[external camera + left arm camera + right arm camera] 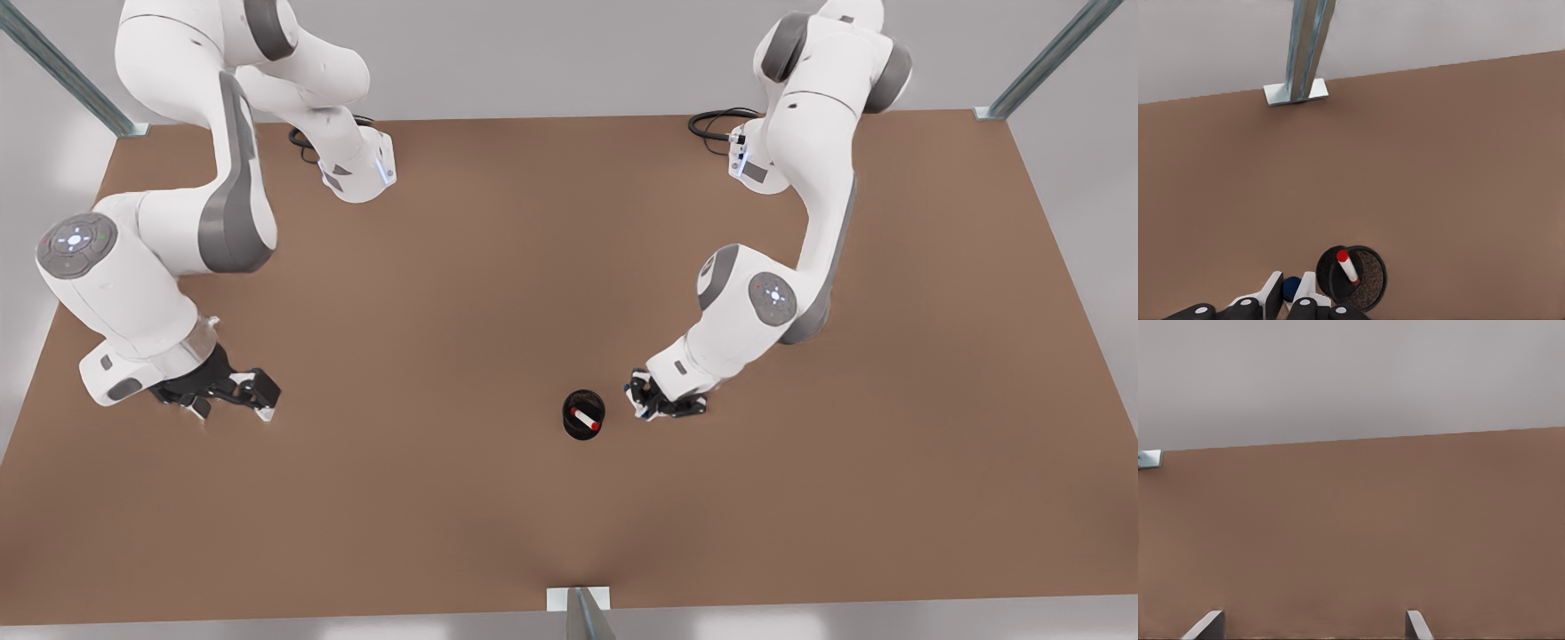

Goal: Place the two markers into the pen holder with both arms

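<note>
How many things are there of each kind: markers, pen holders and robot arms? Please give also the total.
Markers: 2, the red marker in the pen holder, the blue marker in the left gripper beside it.
Pen holders: 1.
Robot arms: 2; the right gripper, open, waits at the front view's left.
Total: 5.

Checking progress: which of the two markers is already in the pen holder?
The red-capped marker stands inside the pen holder; the blue-capped marker sits beside the holder, between the left gripper jaws.

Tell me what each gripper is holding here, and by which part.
The left gripper, beside the pen holder, is shut on the blue marker at its dark blue end. The right gripper is open and holds nothing. The red marker stands in the holder.
</note>
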